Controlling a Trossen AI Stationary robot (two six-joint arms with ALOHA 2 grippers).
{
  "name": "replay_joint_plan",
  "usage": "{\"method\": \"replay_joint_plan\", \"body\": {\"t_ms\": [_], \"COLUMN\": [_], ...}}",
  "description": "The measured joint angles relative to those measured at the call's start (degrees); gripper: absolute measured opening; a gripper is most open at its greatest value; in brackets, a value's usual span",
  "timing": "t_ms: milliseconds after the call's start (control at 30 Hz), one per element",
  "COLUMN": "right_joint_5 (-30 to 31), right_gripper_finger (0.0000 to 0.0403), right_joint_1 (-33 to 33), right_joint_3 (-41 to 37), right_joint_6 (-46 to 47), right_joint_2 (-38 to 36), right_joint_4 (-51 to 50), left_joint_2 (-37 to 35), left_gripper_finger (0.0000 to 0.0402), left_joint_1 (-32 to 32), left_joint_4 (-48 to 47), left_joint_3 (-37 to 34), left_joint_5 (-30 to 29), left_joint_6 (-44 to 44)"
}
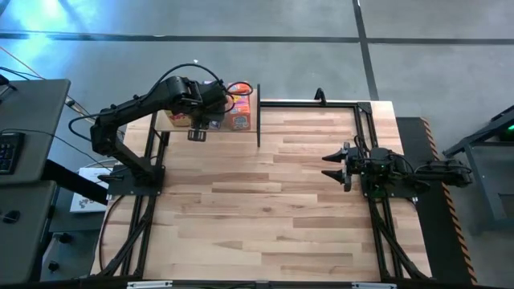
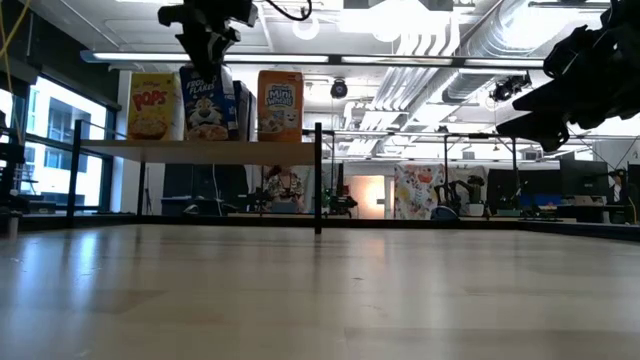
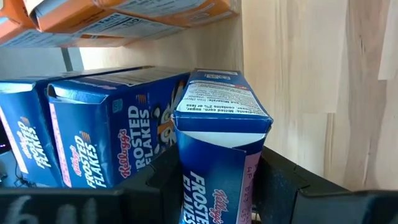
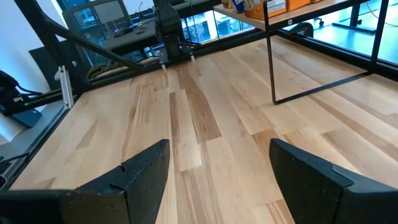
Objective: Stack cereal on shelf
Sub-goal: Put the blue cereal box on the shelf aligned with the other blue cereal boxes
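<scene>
The left pincer point(image 2: 205, 45) is over the shelf point(image 2: 200, 147) at the far left corner of the worktop point(image 1: 273, 201), and it pinches a blue box point(image 3: 217, 155) by its sides. In the left wrist view the box stands between the two dark fingers point(image 3: 280, 180), with its top flap towards the camera. In the low view this box point(image 2: 207, 100) stands upright on the shelf between a yellow box point(image 2: 153, 105) and an orange box point(image 2: 280, 103), and the pincer comes down on it from above.

The step in hand seems to be the placing of this blue box. Two other blue boxes point(image 3: 93, 137) are just beside it on the shelf, and orange boxes point(image 3: 124, 15) lie beyond them. I cannot tell for sure if the box already rests with its full weight on the plank.

The next move, as I judge it, calls for a gentle release: spread the fingers only a little so the neighbours are not pushed, then lift straight up. The box is light and tall, so it can tip over easily.

The right pincer point(image 1: 333, 165) waits spread apart over the right side of the worktop, holding nothing.
</scene>
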Motion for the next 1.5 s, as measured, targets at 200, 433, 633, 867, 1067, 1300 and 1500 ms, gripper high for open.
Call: {"method": "replay_joint_plan", "body": {"t_ms": [200,433,633,867,1067,1300,1500], "right_joint_5": [0.00,0.02,0.02,0.02,0.02,0.02,0.02], "right_gripper_finger": [0.0268,0.0268,0.0268,0.0268,0.0268,0.0268,0.0268], "right_joint_1": [-0.01,0.00,0.00,-0.02,-0.01,0.00,-0.02], "right_joint_3": [0.00,0.00,0.00,0.00,0.00,0.00,0.00], "right_joint_6": [0.00,0.00,0.00,0.00,0.00,0.00,0.00], "right_joint_2": [0.00,0.00,0.00,0.00,0.00,0.00,0.00], "right_joint_4": [-0.01,-0.03,-0.03,-0.03,-0.05,-0.03,-0.05], "left_joint_2": [0.00,0.00,0.32,0.37,0.37,0.37,0.37], "left_gripper_finger": [0.0145,0.0145,0.0145,0.0145,0.0145,0.0145,0.0145], "left_joint_1": [0.00,0.10,0.37,0.35,0.37,0.63,0.63], "left_joint_4": [-0.12,-0.12,0.47,1.06,1.14,1.47,1.59], "left_joint_3": [0.02,0.02,0.07,0.07,0.07,0.07,0.07], "left_joint_5": [0.05,0.10,0.42,1.08,1.01,0.95,1.11], "left_joint_6": [-1.31,-1.17,-0.58,-0.59,-0.50,-0.03,0.04]}}
